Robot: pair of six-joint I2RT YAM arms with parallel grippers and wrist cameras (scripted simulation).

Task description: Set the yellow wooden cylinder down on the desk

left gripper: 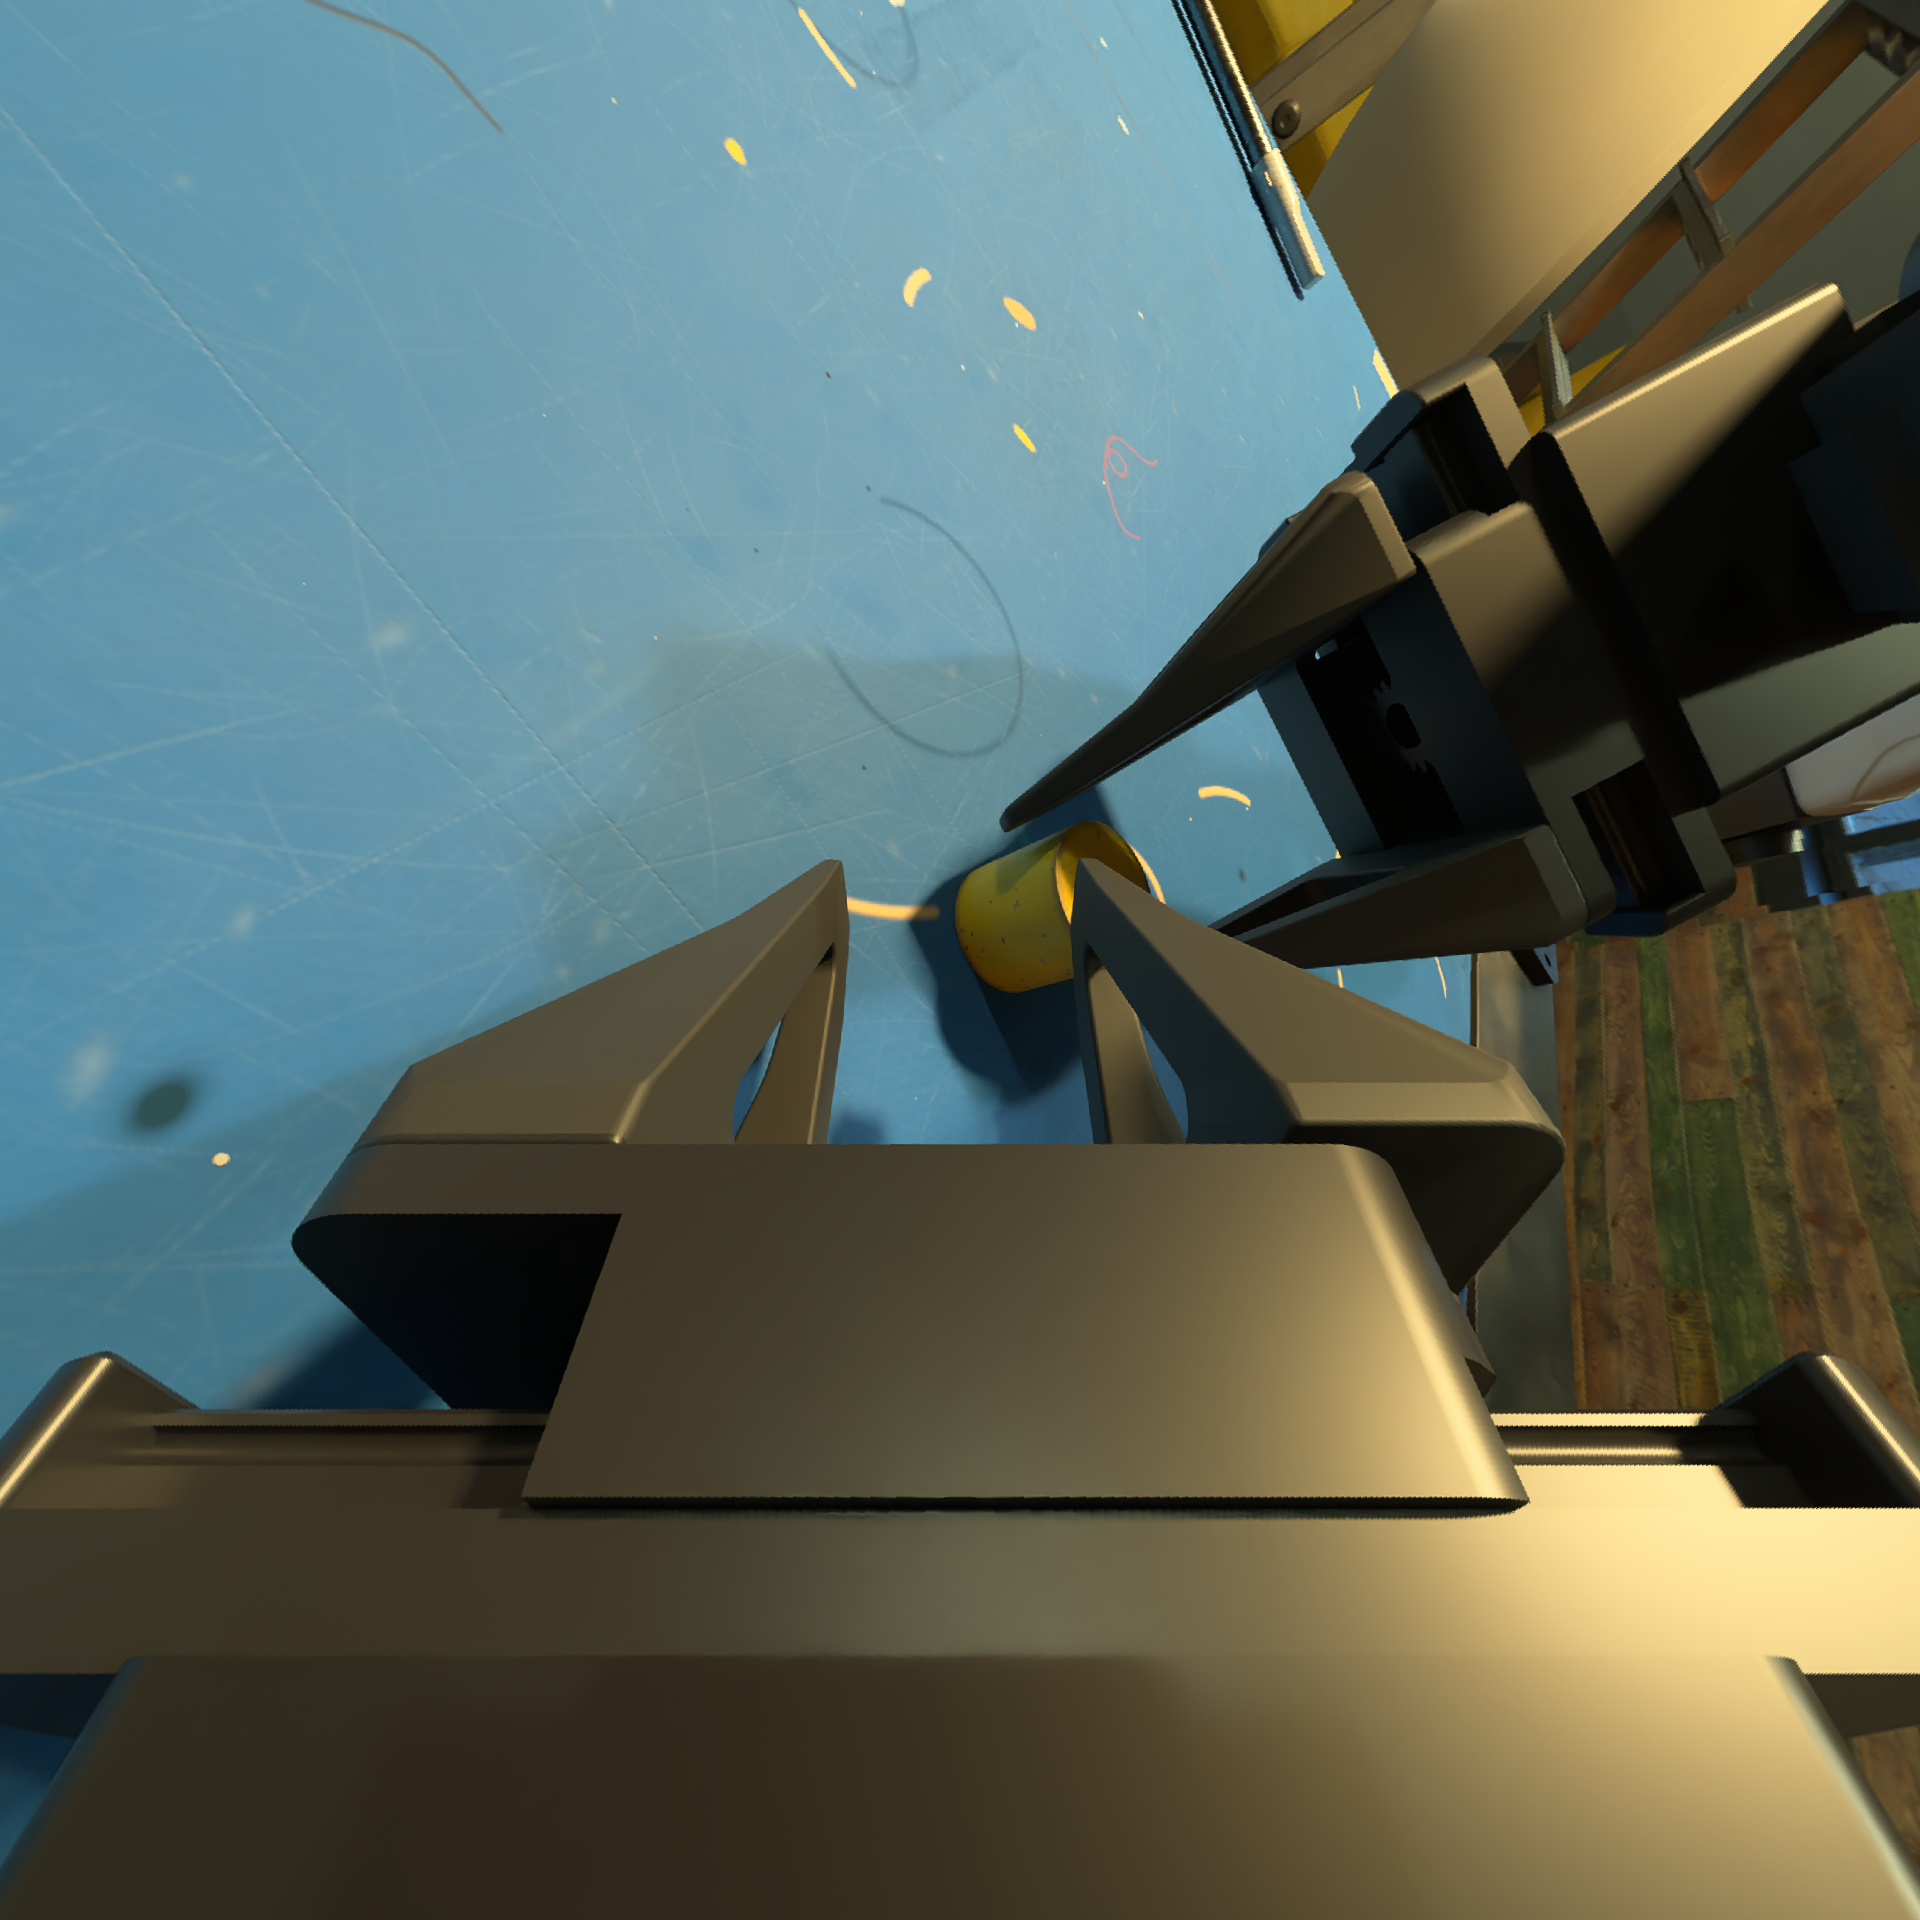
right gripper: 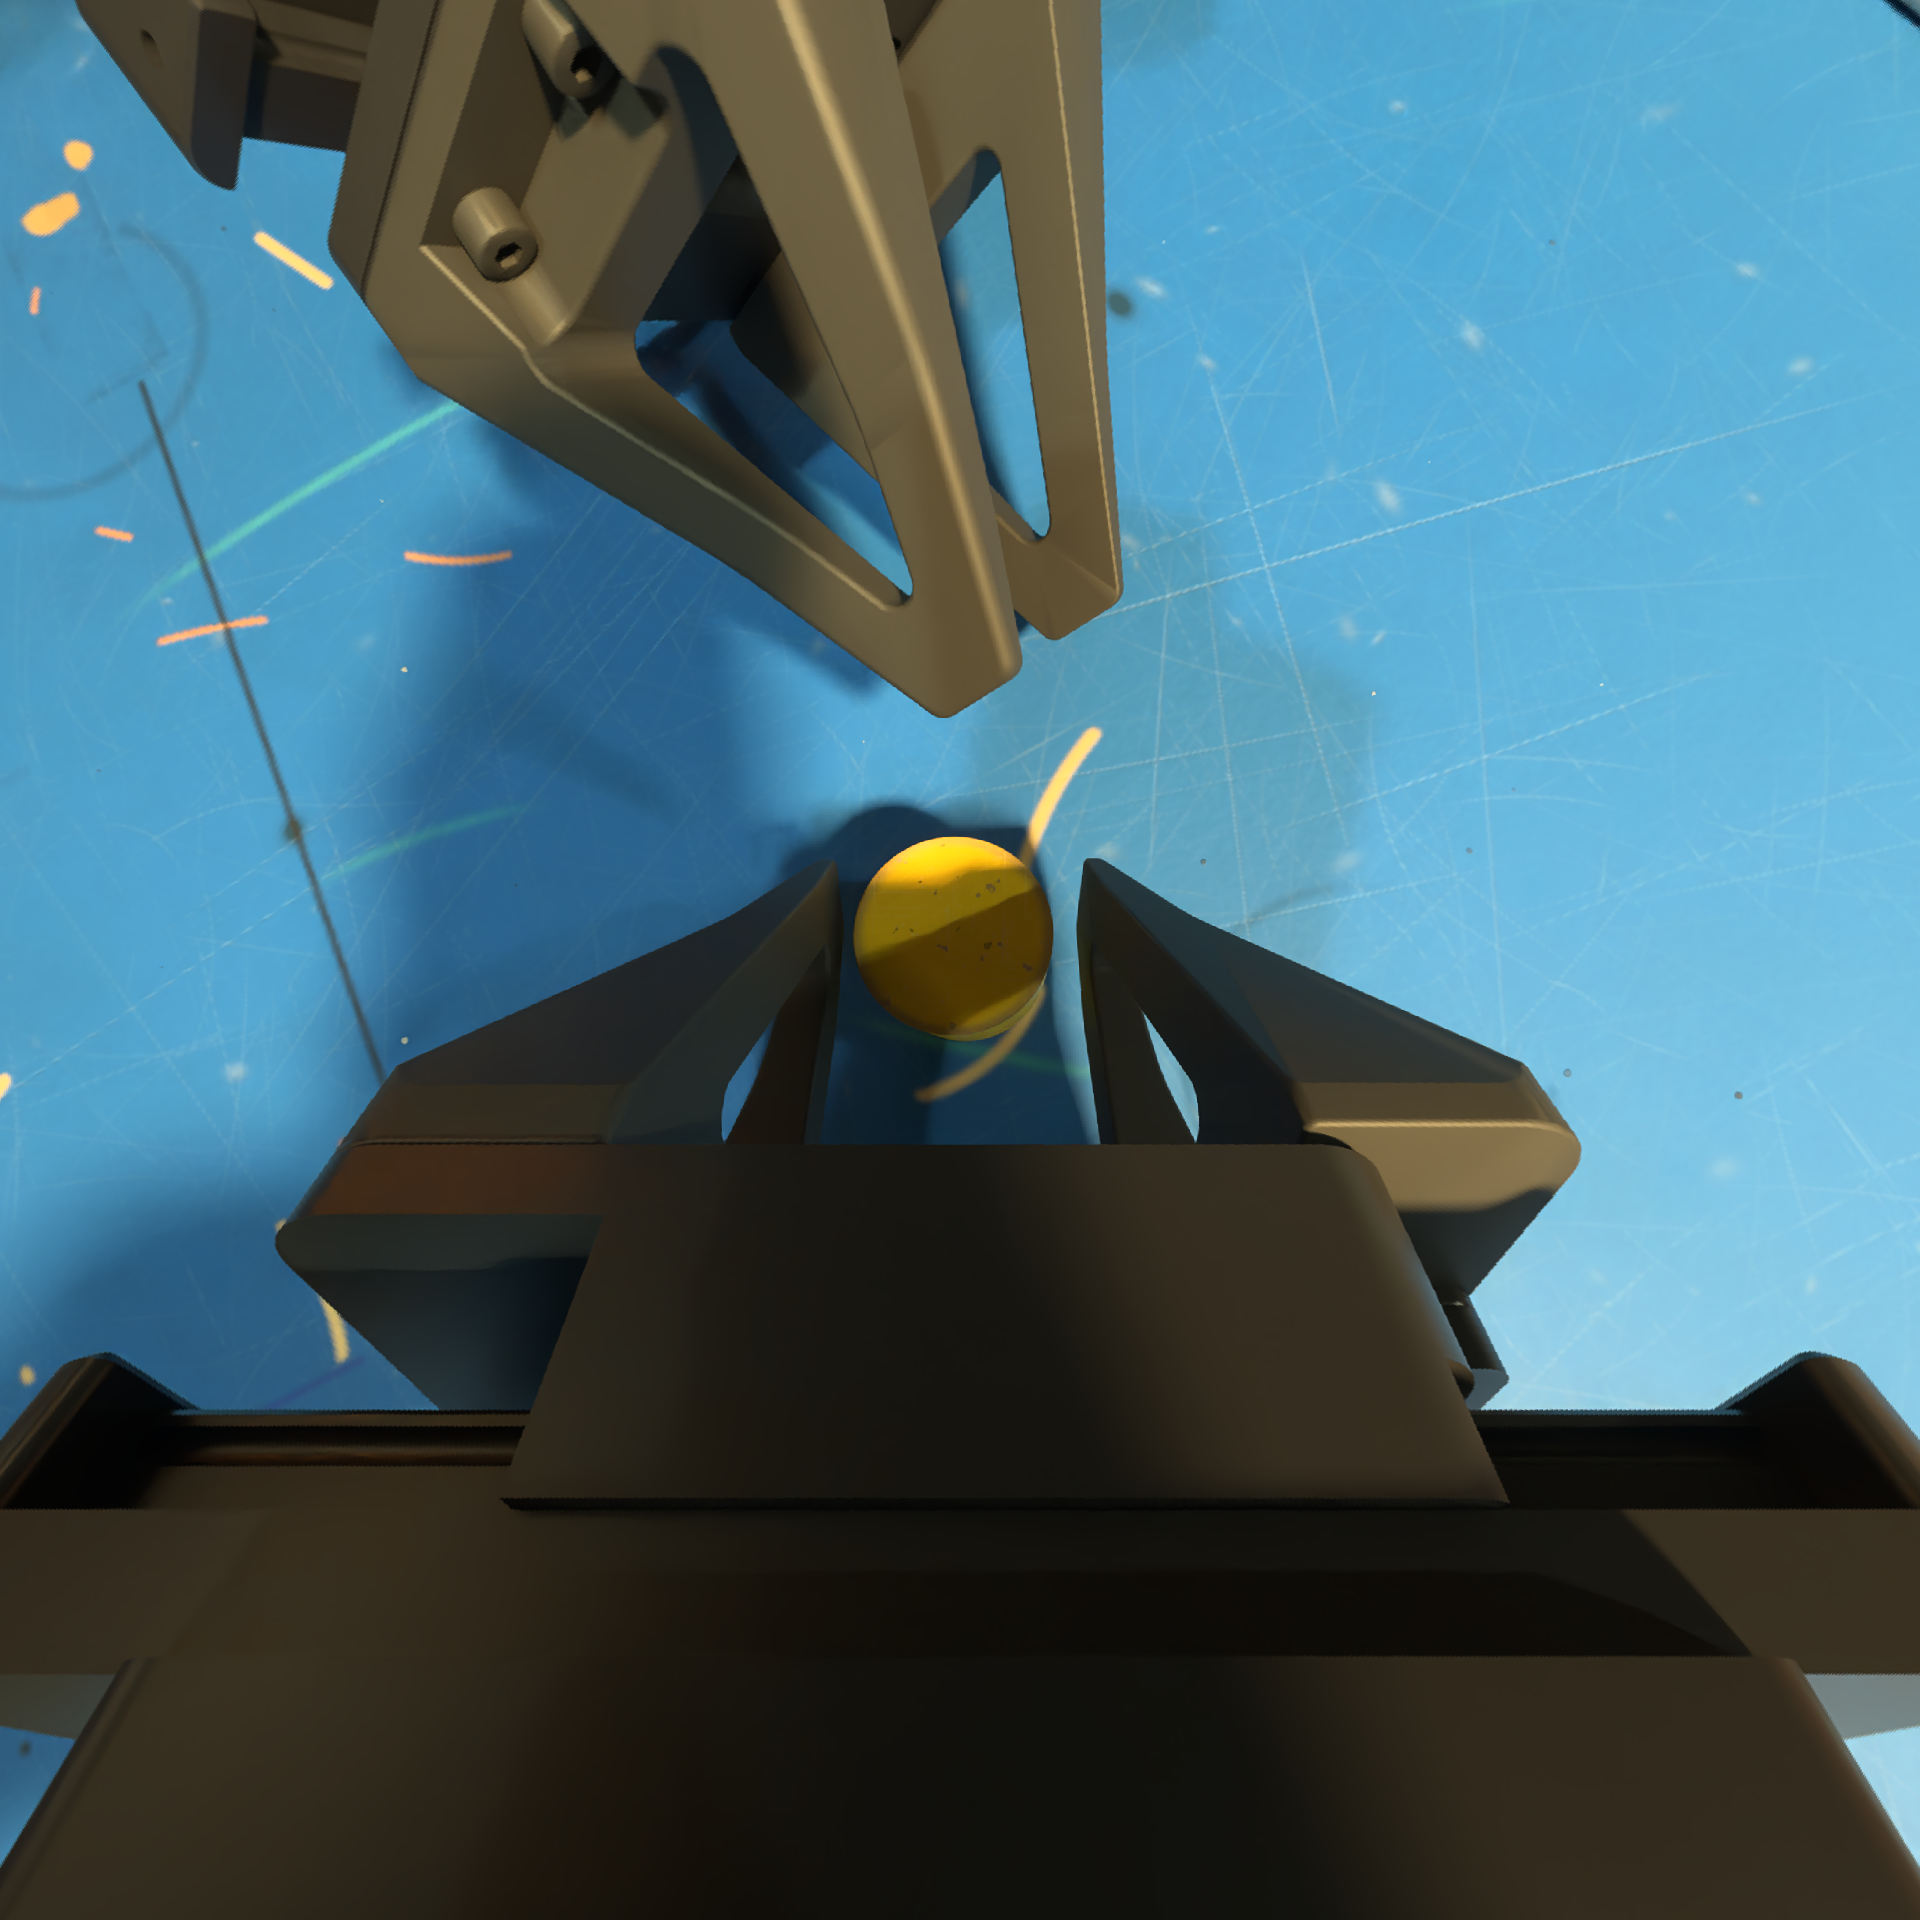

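Your right gripper [right gripper: 956, 883] was spread around the yellow cylinder [right gripper: 953, 937], not pinching, standing on the desk [right gripper: 1558, 727]. Left gripper [left gripper: 956, 883], spread too, hovered just beside the cylinder; withdrawing carelessly might've toppled it.

wooden plank floor [left gripper: 1704, 1143], yellow frame [left gripper: 1262, 42] beyond desk edge

Both wrist views look down close, sharing the cylinder [left gripper: 1013, 920] (yellow)

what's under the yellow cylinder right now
The scratched blue desk, where the yellow cylinder stands upright, casting a shadow. The contact patch under its base is covered. The right gripper is open around it.
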